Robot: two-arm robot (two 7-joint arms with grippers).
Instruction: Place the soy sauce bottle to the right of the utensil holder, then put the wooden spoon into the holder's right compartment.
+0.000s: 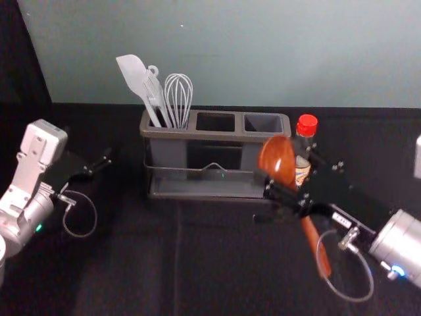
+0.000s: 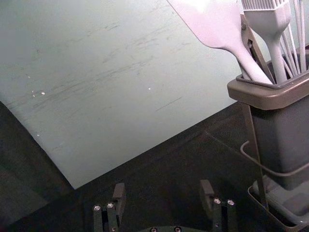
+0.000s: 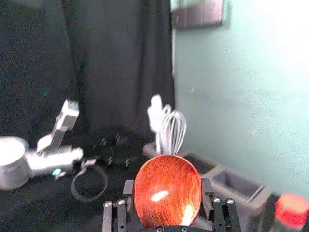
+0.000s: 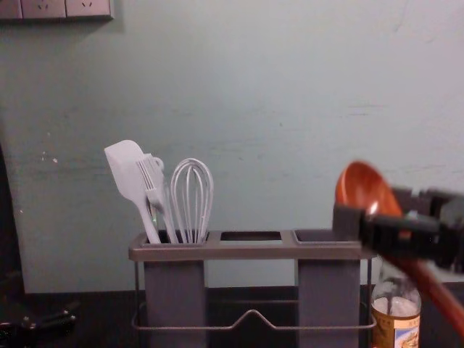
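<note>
Wooden spoon: carried too low, its handle could snag the soy sauce bottle and topple it.
Bowl: glossy red-brown, uppermost.
Right gripper: we clamp the spoon before the bottle.
Bottle: red-capped, right of the utensil holder.
Left gripper: idle, spread, left of the holder.
</note>
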